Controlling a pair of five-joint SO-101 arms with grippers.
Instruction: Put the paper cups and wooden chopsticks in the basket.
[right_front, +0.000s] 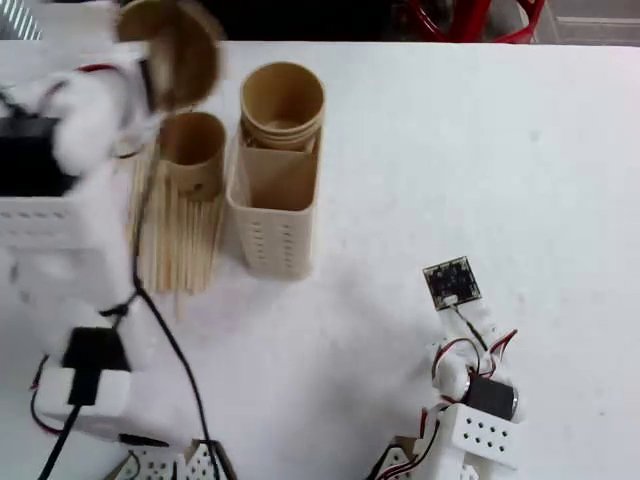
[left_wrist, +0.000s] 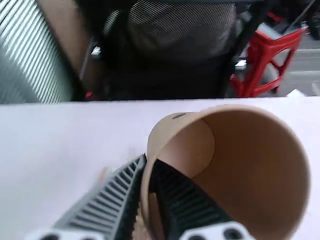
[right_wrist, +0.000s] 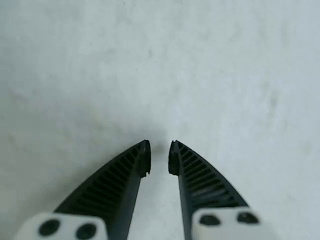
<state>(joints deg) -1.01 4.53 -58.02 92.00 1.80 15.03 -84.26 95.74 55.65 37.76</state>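
My left gripper (left_wrist: 147, 167) is shut on the rim of a brown paper cup (left_wrist: 240, 165), with one finger inside and one outside. In the high view this cup (right_front: 172, 50) hangs tilted above the table's far left. A second paper cup (right_front: 193, 150) rests on the far end of a pile of wooden chopsticks (right_front: 180, 240). Just right of the pile stands a cream basket (right_front: 272, 225) with stacked paper cups (right_front: 283, 105) sticking out of its top. My right gripper (right_wrist: 159, 157) hovers over bare table, its fingers a narrow gap apart with nothing between them.
The left arm (right_front: 85, 130) and its black cable (right_front: 165, 340) lie along the left side. The right arm (right_front: 470, 400) is folded at the near right edge. A chair and a red frame (left_wrist: 260, 55) stand beyond the far edge.
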